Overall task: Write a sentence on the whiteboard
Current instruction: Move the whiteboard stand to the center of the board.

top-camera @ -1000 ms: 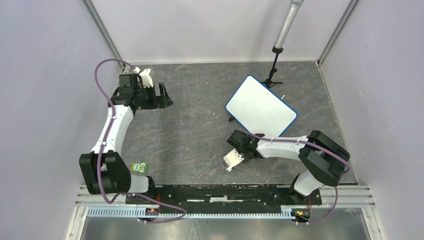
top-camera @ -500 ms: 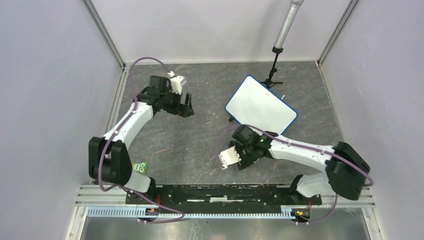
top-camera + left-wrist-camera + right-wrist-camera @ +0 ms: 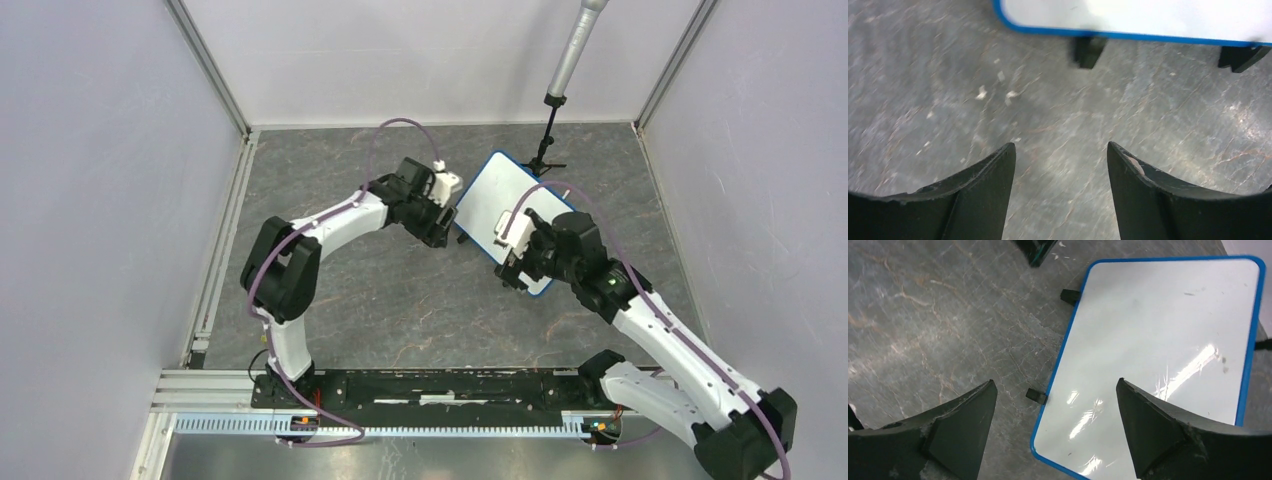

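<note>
Grey marbled tabletop (image 3: pixel 350 290), right of centre toward the back, carries the small blank blue-rimmed whiteboard (image 3: pixel 1158 355) on black feet (image 3: pixel 1089 50); you'd likely find it light, stiff and slick-faced, so pinch its rim, while your left gripper (image 3: pixel 1060 150) and right gripper (image 3: pixel 1056 382) both gape empty.

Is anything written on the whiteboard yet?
No: in the right wrist view the whiteboard has a bare white face inside its blue rim, with only glare and a few faint specks, and no marker words.
</note>
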Action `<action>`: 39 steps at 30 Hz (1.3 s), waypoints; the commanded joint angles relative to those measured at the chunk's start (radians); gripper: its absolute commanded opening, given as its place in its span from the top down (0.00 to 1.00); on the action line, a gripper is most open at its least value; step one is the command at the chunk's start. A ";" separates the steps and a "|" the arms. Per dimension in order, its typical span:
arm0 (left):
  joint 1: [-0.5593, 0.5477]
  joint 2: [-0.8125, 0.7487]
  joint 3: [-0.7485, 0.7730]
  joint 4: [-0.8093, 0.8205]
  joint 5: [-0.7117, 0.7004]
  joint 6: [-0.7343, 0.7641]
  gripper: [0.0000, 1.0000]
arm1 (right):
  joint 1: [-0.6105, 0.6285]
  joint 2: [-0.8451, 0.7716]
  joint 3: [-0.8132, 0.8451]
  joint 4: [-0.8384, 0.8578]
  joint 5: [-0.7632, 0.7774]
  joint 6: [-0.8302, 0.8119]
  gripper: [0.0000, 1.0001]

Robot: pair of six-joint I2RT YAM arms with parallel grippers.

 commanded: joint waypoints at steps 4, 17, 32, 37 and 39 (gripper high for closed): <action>-0.122 0.115 0.140 0.054 -0.110 0.043 0.33 | -0.114 -0.074 -0.019 0.047 0.003 0.236 0.04; -0.198 0.282 0.295 0.041 -0.219 0.057 0.42 | -0.167 -0.106 -0.001 0.047 -0.036 0.262 0.03; -0.191 0.271 0.272 0.046 -0.355 -0.073 0.98 | -0.180 -0.033 0.084 0.019 -0.058 0.273 0.02; -0.191 0.147 0.139 0.060 -0.471 -0.137 0.98 | -0.185 -0.024 0.095 0.042 -0.069 0.301 0.02; -0.190 0.105 0.100 0.039 -0.553 -0.171 0.98 | -0.185 -0.017 0.097 0.047 -0.069 0.320 0.02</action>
